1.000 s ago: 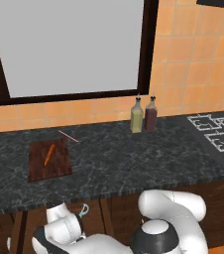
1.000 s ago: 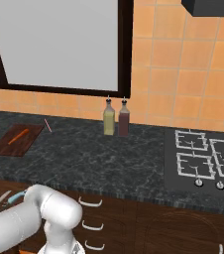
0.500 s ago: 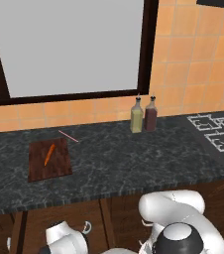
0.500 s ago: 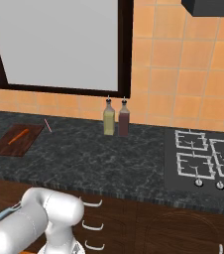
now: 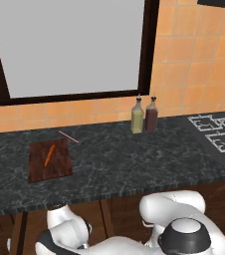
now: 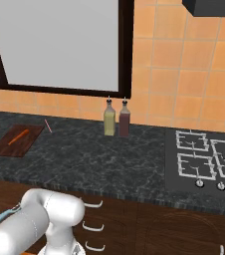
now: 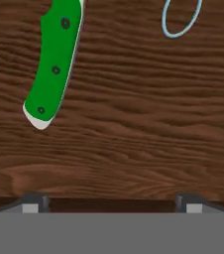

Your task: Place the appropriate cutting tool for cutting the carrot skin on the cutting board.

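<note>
Hand view: the open claw (image 7: 109, 201) faces wood; the peeler's loop (image 7: 182, 19) lies ahead-right, the knife (image 7: 54, 64) ahead-left.

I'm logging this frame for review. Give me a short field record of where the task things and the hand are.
carrot: lying on the board
board: on the counter, left end
pink stick: on the counter behind the board
bottles: two, side by side at the wall
knife: green handle, on a wood surface under the hand
peeler: loop near the knife
hand: open, holding nothing
</note>
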Motion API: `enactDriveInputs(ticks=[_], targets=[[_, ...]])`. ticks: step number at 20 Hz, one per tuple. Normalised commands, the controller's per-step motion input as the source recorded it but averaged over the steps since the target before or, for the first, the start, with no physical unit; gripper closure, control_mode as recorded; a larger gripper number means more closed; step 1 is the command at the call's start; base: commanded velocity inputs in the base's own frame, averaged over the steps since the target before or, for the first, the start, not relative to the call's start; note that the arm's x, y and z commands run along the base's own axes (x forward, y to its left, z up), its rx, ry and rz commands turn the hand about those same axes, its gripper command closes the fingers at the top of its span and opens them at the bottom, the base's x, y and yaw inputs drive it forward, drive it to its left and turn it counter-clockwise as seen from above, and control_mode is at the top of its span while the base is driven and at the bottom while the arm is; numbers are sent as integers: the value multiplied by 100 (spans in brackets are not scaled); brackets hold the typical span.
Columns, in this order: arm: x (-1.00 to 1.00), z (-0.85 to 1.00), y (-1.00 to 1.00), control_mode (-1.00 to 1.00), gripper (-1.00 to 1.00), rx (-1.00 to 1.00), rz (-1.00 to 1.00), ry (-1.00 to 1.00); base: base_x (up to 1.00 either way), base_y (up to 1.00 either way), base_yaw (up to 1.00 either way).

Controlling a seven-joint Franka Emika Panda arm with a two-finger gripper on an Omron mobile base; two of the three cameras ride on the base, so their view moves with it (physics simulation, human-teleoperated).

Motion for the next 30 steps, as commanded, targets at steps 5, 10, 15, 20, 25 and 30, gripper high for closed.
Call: enactDriveInputs(ticks=[5,10,15,20,25,30], targets=[[47,0,0,-100,-100,0,-2,-22,0,0,0],[62,0,0,-100,-100,0,-6,-13,0,0,0],[73,-10,0,-100,-100,0,-13,-2,0,0,0],[29,-28,0,-100,-100,0,-16,-3,0,0,0],[2,-11,-19,-100,-100,0,-19,-7,0,0,0],[-5,1,-40,-100,-100,4,-13,-4,0,0,0]])
